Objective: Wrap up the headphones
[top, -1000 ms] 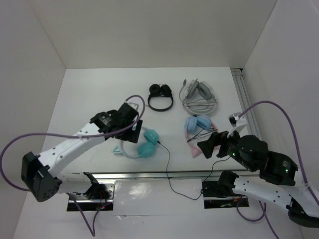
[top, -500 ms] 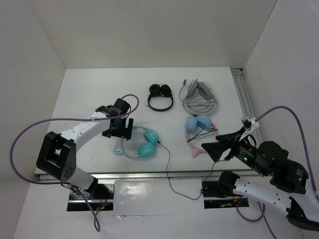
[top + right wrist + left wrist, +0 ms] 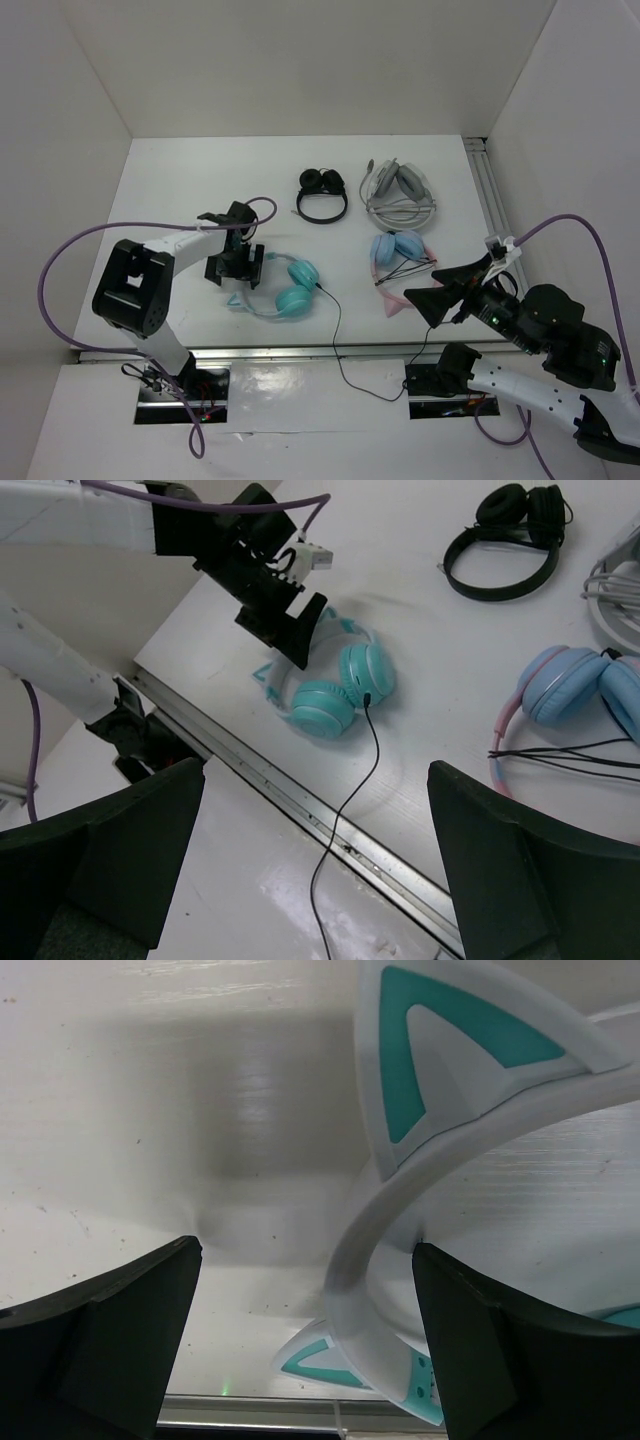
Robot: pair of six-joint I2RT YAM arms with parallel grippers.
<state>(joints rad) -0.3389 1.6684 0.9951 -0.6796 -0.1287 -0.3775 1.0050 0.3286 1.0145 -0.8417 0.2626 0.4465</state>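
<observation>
Left fingers (image 3: 100, 1350) lower, astride headphones (image 3: 450, 1090)

The teal headphones (image 3: 293, 297) lie flat near the front edge of the white bench (image 3: 190, 180), cups side by side. Their white-and-teal cat-ear headband (image 3: 440, 1120) curves leftward. Their thin black cable (image 3: 340, 315) trails loose past that edge.

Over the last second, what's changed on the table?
The left pincer shifted slightly left and nearer, its arm folding upright; it is open astride the headband. The right arm rose slightly, its open right pincer still by the pink-and-blue headphones. Nothing grasped. The teal headphones and their cable stayed put.
</observation>
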